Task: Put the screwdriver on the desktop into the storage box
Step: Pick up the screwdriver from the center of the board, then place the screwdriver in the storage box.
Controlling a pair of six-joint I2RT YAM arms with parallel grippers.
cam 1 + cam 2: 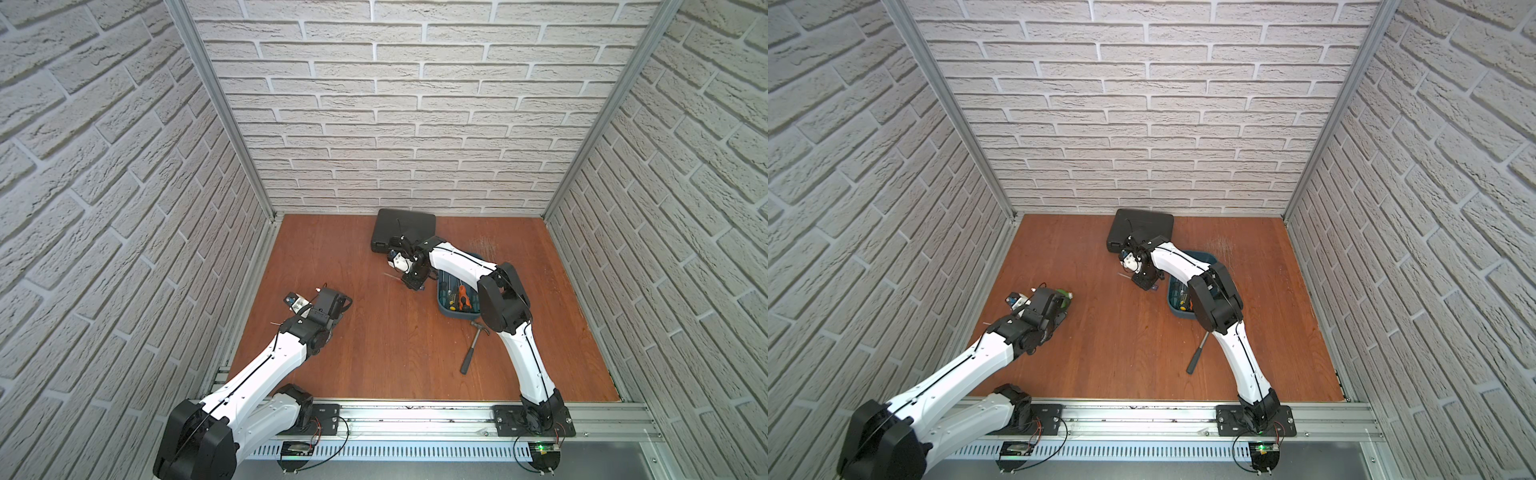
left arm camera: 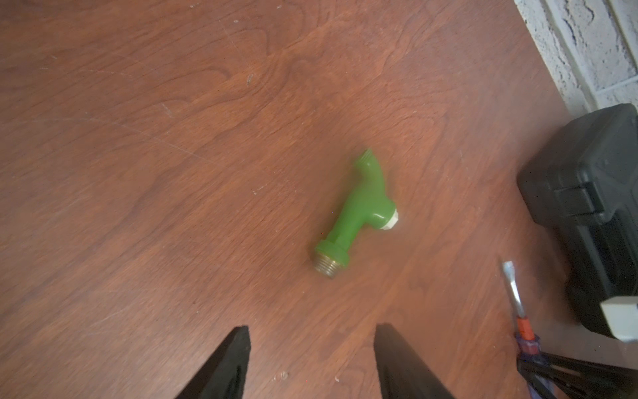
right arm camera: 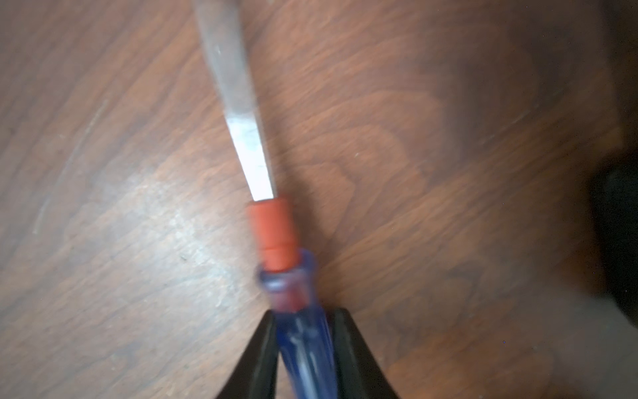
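A screwdriver point(image 3: 272, 238) with a clear blue handle, an orange collar and a flat silver shaft points away from my right gripper point(image 3: 303, 317), whose black fingers are shut on its handle low over the desktop point(image 1: 374, 332). In a top view its shaft tip point(image 1: 392, 276) sticks out left of the right gripper point(image 1: 409, 284). The teal storage box point(image 1: 441, 307) lies just right of that gripper, partly under the arm. My left gripper point(image 2: 312, 331) stands open over bare wood, holding nothing.
Several screwdrivers point(image 1: 457, 297) lie in the box. A black hard case point(image 1: 405, 230) sits at the back, close behind the right wrist. A hammer point(image 1: 471, 349) lies in front of the box. A green pipe fitting point(image 2: 359, 207) lies ahead of the left gripper.
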